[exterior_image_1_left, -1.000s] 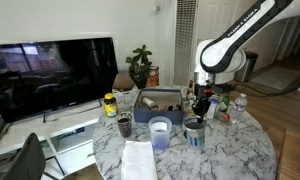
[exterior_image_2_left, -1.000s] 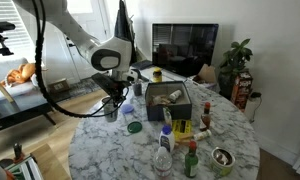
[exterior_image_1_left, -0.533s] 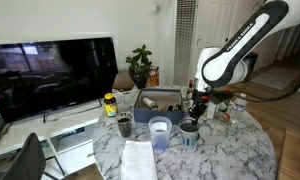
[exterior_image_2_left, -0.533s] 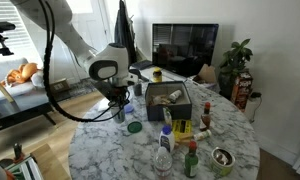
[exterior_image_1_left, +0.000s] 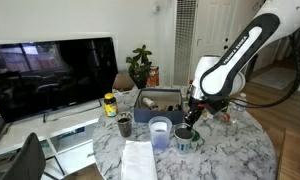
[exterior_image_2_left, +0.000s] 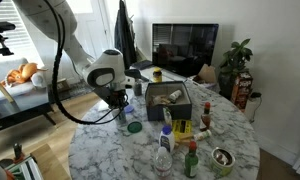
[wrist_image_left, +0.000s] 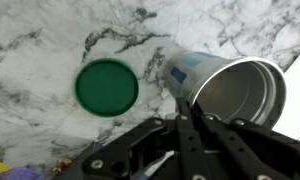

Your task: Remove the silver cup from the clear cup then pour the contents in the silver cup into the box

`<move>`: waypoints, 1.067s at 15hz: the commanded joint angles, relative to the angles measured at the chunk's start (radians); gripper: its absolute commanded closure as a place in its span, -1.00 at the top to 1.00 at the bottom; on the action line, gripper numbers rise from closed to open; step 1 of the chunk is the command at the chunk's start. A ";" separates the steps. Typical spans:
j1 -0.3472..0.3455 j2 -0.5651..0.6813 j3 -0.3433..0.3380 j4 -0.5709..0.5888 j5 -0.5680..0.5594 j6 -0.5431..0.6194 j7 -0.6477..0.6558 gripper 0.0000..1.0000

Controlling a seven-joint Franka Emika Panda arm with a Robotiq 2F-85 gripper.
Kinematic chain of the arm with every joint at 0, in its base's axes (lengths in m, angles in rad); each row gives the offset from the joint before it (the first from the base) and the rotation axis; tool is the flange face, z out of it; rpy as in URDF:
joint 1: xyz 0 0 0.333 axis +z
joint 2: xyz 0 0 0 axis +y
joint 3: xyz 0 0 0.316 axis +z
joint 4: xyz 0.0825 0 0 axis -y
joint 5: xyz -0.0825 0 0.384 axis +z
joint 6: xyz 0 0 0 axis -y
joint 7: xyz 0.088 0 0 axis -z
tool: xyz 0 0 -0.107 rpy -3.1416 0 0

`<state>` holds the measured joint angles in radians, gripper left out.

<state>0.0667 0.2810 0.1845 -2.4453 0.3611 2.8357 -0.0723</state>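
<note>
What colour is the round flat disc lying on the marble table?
The disc is plain green, with no pattern; the wrist view shows it best.

One silver cup [wrist_image_left: 230, 88]; one green lid [wrist_image_left: 106, 87]

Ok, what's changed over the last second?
The gripper, shut on the silver cup, dropped lower and shifted towards the clear cup, setting the silver cup down on the table. Grip unchanged; clear cup, box and green lid stayed put.
</note>
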 commanded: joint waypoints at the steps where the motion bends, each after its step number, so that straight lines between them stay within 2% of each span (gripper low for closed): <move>1: -0.011 0.037 0.015 -0.003 -0.026 0.046 -0.004 -0.44; 2: -0.012 0.034 0.013 -0.004 -0.030 0.042 0.000 -0.40; 4: -0.040 -0.005 0.028 -0.006 -0.021 0.000 -0.042 -0.17; 8: -0.091 -0.121 0.062 -0.012 0.022 -0.094 -0.132 0.45; 10: -0.099 -0.216 0.046 -0.010 0.053 -0.195 -0.145 0.72; 12: -0.083 -0.322 -0.003 0.000 0.051 -0.320 -0.083 0.99; 16: -0.061 -0.470 -0.083 0.113 0.037 -0.630 0.086 1.00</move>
<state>-0.0156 -0.0775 0.1523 -2.3766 0.3894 2.3891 -0.1025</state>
